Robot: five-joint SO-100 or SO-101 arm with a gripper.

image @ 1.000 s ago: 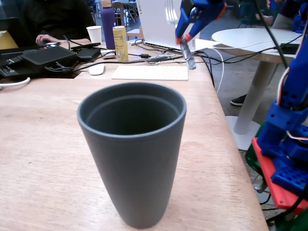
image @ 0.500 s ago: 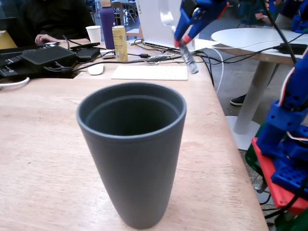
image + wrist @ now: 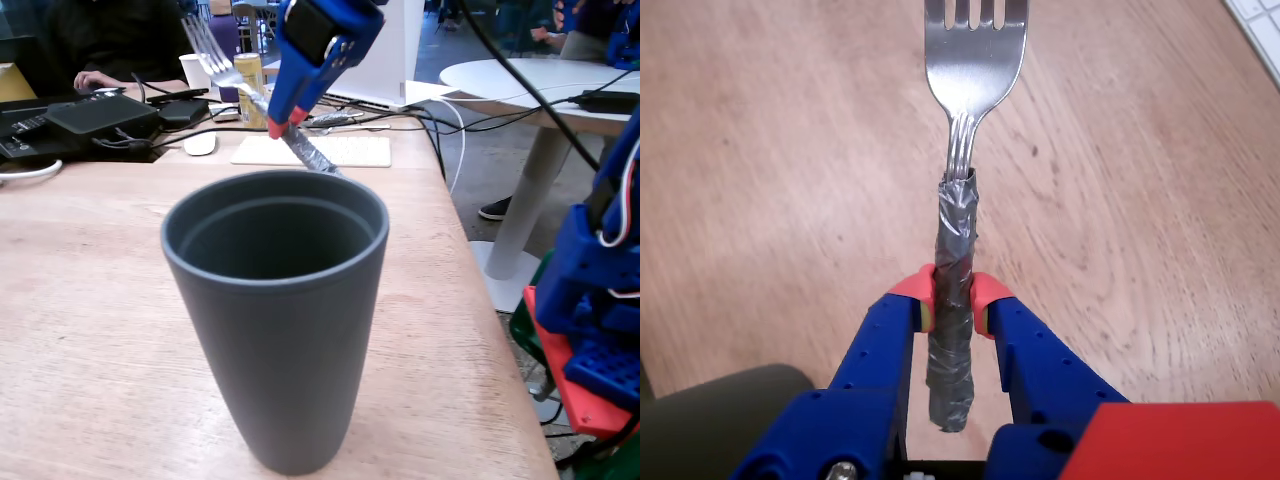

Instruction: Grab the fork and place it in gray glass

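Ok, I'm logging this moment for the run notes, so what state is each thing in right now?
Blue gripper with red fingertips: shut on the fork's handle, raised above the table.
Slim silver metal fork with grey tape-wrapped handle: held off the table, tilted, tines up, not yet in the glass.
Tall matte dark-grey glass: upright on the table, empty as far as visible.
Light wooden table: bears the glass.

Hand (image 3: 283, 124) gripping fork (image 3: 300, 148) handle, tilted, behind gray glass (image 3: 275, 320), wood table (image 3: 90, 330)
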